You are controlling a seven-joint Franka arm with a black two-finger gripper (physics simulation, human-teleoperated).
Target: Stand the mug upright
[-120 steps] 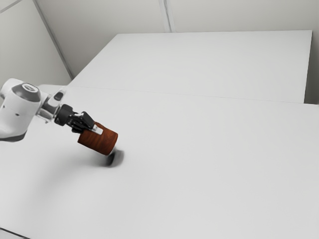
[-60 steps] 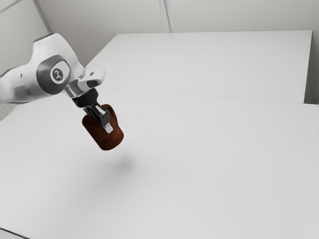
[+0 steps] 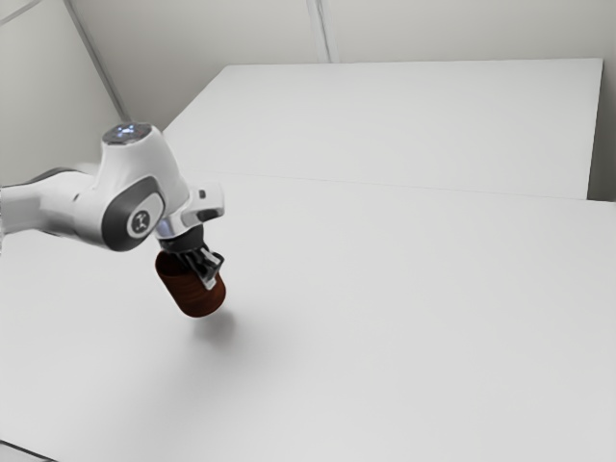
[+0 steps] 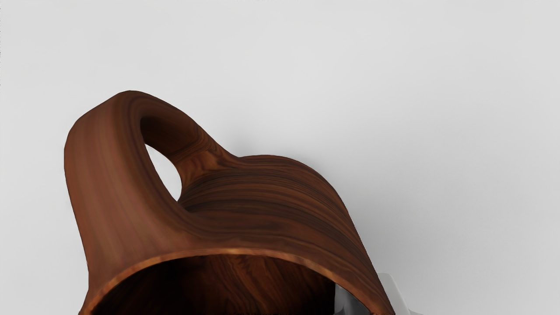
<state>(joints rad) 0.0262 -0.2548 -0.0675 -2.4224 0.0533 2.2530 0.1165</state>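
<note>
In the exterior view, a dark line [image 3: 29,451] crosses the counter's near side, toward the exterior view's left. Farther in, between that line and the counter's far edge, the brown wooden mug [image 3: 197,294] leans over a soft shadow [image 3: 219,325] on the pale counter [image 3: 404,318]. It is tilted, not upright: its mouth is up toward the exterior view's left and its base down toward the exterior view's right. I cannot tell whether the base touches the counter.

The hand [image 3: 205,273] is clamped on the mug's wall near the rim. In the wrist view, one finger [image 4: 348,305] is inside the mouth and the other is against the outside, with the wall between them. The handle [image 4: 103,175] is on the mug's side, apart from both fingers, and the dark inside shows wood grain.

The white arm [image 3: 72,207] comes in from the exterior view's left, above the counter. Beyond the counter's far edge is a second pale surface [image 3: 414,125], and behind that a light wall [image 3: 462,29].
</note>
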